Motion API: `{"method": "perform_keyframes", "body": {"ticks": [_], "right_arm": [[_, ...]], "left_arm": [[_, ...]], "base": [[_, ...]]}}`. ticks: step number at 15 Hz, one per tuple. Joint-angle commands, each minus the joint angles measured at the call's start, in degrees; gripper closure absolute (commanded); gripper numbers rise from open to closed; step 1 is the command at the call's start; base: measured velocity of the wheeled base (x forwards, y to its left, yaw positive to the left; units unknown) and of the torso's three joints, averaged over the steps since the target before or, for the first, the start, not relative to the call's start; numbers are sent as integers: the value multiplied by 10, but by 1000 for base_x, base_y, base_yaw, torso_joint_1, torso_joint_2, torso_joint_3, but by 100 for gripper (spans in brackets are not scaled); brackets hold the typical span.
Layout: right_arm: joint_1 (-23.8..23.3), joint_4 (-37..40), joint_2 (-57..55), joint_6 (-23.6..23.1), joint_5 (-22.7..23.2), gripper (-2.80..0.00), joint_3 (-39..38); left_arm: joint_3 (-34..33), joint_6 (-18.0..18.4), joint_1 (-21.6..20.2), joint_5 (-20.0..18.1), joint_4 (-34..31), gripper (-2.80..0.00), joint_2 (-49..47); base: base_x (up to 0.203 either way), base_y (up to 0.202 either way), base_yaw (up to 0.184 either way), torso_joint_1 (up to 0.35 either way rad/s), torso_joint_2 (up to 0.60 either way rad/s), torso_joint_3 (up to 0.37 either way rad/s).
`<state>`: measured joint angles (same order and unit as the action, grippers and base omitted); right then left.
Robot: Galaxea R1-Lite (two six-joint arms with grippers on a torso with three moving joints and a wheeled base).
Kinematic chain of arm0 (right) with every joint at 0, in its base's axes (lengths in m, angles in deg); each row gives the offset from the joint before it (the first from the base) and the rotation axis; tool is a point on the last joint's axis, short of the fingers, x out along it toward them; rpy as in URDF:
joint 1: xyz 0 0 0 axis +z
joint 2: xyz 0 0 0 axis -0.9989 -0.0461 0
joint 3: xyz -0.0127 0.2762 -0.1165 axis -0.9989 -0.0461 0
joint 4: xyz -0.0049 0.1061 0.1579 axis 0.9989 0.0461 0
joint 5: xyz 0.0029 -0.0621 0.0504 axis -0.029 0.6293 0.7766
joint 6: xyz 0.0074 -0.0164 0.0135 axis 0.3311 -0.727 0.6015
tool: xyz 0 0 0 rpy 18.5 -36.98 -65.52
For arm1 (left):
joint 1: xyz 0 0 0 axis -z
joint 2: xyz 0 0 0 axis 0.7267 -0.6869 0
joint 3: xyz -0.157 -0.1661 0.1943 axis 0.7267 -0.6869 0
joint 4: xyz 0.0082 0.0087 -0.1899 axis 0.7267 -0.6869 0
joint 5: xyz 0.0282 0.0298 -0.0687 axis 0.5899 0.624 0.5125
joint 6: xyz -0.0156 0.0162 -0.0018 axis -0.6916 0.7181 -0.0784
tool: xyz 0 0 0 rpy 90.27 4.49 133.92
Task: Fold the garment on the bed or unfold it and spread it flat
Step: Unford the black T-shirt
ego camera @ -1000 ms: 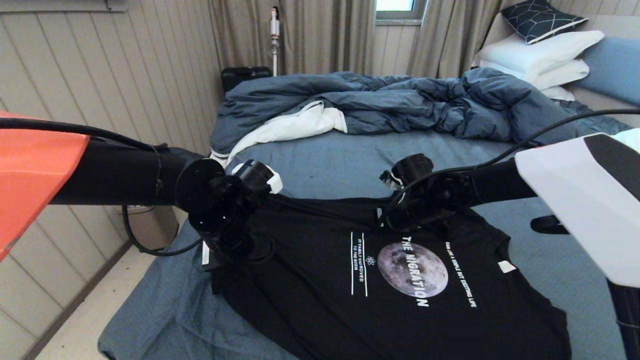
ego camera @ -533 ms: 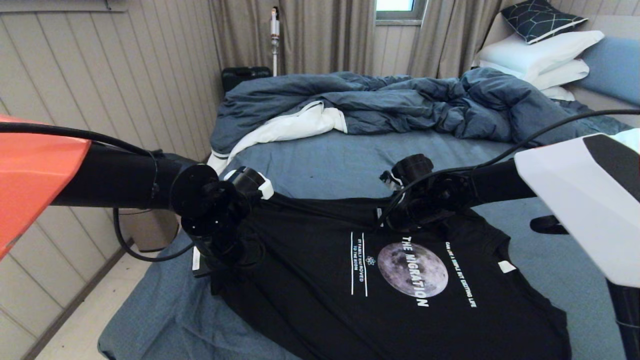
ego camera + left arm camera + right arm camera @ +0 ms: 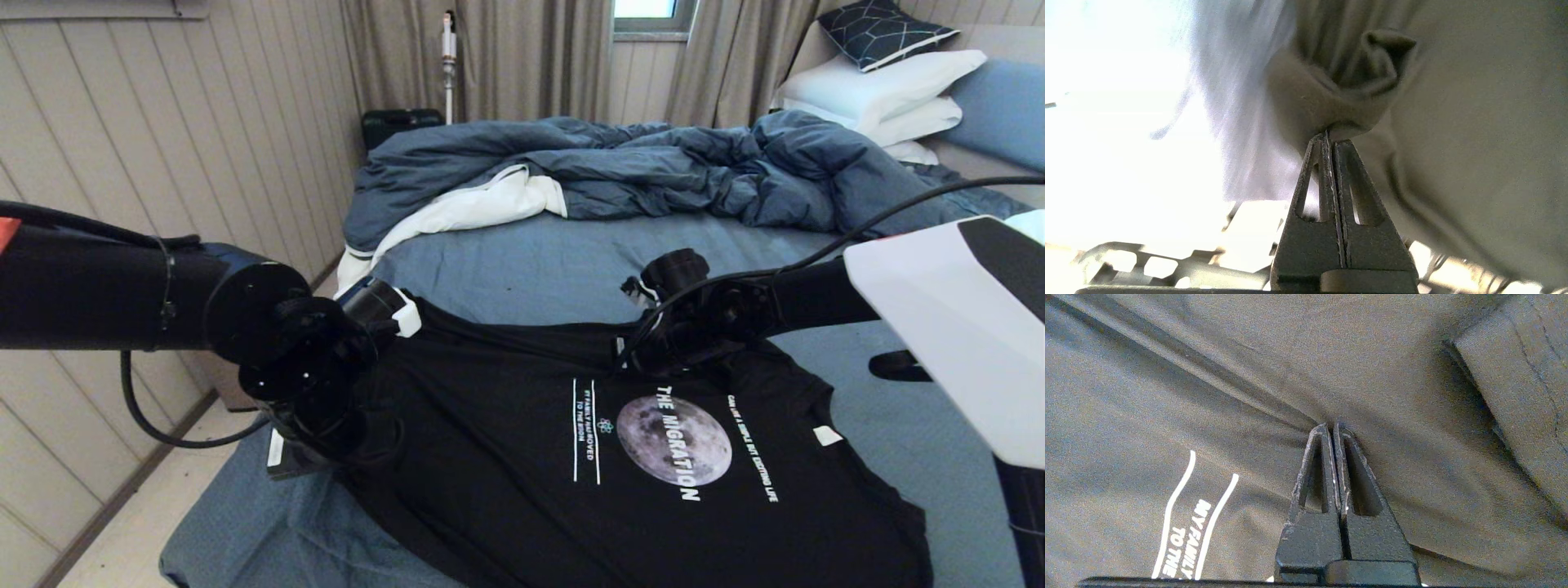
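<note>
Across the lower middle of the head view lies the garment [image 3: 653, 457], a black T-shirt spread print-up on the bed [image 3: 522, 269], its grey moon and white lettering facing the camera, a small white label toward its right edge. At lower left the left gripper [image 3: 1329, 136] has its fingers pinched tight together on a bunched fold of the shirt's edge, and the fabric puckers right at the tips in the left wrist view. From the head view that grip is masked by the left arm's own black wrist, so exactly which corner of the shirt it has is hard to say; it sits at the shirt's left side, near the edge of the mattress. Centre frame, the right gripper [image 3: 1334, 428] is also clamped, fingers together on a ridge of black cloth just above the two white vertical lines of the print. The right arm's white casing fills the right side of the frame and blocks some of the sheet beyond. Behind the shirt, across the upper middle, a rumpled dark blue duvet [image 3: 653, 171] with white lining showing sits well apart from it. White pillows [image 3: 882, 94] stack at upper right under a dark patterned cushion [image 3: 882, 28]. Curtains [image 3: 506, 57] hang along the back wall.
</note>
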<state>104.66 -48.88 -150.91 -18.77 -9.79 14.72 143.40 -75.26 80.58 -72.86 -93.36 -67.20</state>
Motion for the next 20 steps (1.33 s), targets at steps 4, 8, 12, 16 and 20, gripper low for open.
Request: {"method": "perform_keyframes", "body": {"ticks": [4,8,12,16,20], "right_arm": [[1,0,3,1,1,0,-2],[0,0,3,1,1,0,-2],[0,0,-1,0,1,0,0],[0,0,-1,0,1,0,-1],[0,0,1,0,1,0,0]], "left_arm": [[-94,-46,88,-9,-1,0,51],[-104,-73,138,-77,0,0,44],[-108,-66,159,-69,-7,-280,53],[-119,-55,137,-6,-7,-280,70],[-124,-19,81,38,-6,-280,109]], "base": [[0,0,0,0,0,0],[0,0,0,0,0,0],[0,0,0,0,0,0],[0,0,0,0,0,0],[0,0,0,0,0,0]]}}
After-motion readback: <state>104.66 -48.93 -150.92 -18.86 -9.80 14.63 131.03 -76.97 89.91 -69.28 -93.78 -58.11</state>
